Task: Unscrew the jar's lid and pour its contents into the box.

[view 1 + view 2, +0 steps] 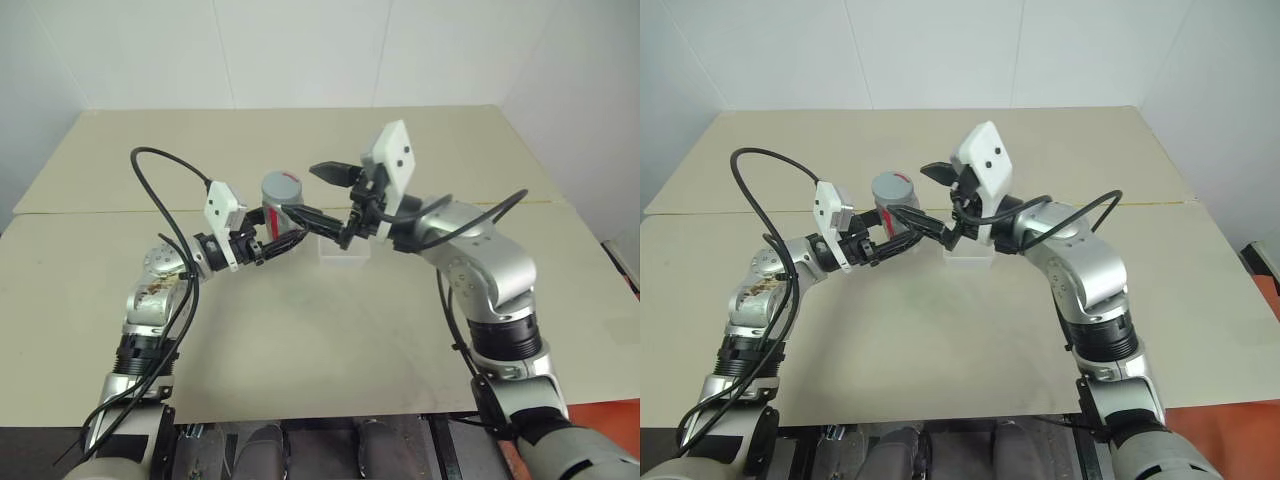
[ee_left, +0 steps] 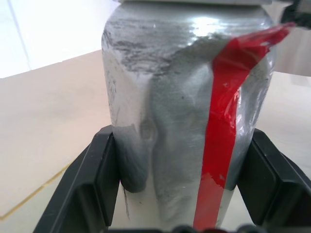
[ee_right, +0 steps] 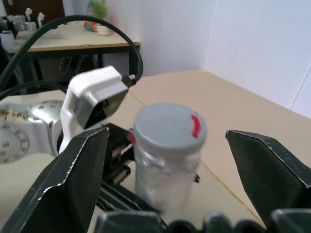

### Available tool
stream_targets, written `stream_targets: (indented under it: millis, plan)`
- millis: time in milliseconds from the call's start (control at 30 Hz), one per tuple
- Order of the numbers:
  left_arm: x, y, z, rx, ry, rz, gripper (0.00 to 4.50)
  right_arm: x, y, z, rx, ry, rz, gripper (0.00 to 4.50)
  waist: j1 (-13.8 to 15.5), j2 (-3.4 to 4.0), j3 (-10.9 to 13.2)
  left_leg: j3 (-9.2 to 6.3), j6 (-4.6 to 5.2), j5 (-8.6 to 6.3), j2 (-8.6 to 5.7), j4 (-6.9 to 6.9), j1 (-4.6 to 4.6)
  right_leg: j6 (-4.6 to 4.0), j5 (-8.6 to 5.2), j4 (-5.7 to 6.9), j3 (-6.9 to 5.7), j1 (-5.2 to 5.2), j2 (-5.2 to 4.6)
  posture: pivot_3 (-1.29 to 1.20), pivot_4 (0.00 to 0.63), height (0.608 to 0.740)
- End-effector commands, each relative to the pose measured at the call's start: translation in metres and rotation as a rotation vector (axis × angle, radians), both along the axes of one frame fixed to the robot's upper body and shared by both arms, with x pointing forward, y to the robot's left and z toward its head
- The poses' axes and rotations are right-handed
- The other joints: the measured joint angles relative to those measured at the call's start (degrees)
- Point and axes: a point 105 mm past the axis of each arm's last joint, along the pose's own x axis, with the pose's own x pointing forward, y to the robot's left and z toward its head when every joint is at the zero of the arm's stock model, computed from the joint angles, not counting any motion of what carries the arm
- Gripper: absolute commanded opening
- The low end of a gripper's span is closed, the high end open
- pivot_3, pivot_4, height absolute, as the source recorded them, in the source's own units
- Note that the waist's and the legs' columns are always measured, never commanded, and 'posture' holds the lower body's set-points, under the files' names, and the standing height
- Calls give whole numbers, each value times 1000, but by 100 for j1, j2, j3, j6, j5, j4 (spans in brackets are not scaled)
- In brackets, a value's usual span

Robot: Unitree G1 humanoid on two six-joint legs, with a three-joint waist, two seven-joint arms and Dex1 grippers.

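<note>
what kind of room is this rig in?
Most likely a lab or test room. A bare beige table stands in a corner of plain white walls, holding little besides the jar and a clear box. Behind stands a second table with a few items on it.

I've got the left pincer [image 1: 285, 228] clamped on the jar [image 1: 281, 203], held upright above the tabletop [image 1: 330, 330], lid [image 1: 282, 184] on, red mark showing on top and down the side. Right pincer [image 1: 322, 195] sits just beside the jar on its right, fingers spread wide, one up near lid height, one lower. Box [image 1: 341, 251] rests on the tabletop right under the right pincer.
</note>
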Motion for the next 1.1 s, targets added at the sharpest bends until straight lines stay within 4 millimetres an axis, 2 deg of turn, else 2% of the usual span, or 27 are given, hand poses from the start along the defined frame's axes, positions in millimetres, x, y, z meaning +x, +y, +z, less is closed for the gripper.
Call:
stream_targets:
  millis: [33, 400, 1100]
  plan:
    - [0, -7, 15, -14, -63, -6, 2971, -3, 11, 13, -3, -60, -39, 4453, 0, 0, 0, 0, 0, 0, 0, 0, -1, 0, 0, 1, 0, -2, -1, 0, 150, 740]
    - [1, -13, 13, -9, -62, 2, 2971, 10, 28, 11, -6, -33, -122, 4453, -10, 0, 0, 5, -7, 4, -10, 0, -12, 0, 0, 30, 0, -35, -6, 0, 150, 740]
    - [-2, -14, 9, -8, -55, -7, 2971, 19, 27, 14, 14, -8, -161, 4453, -21, 0, 0, 7, -8, 5, -10, -1, -11, 0, 0, 35, -1, -39, -6, 0, 150, 740]
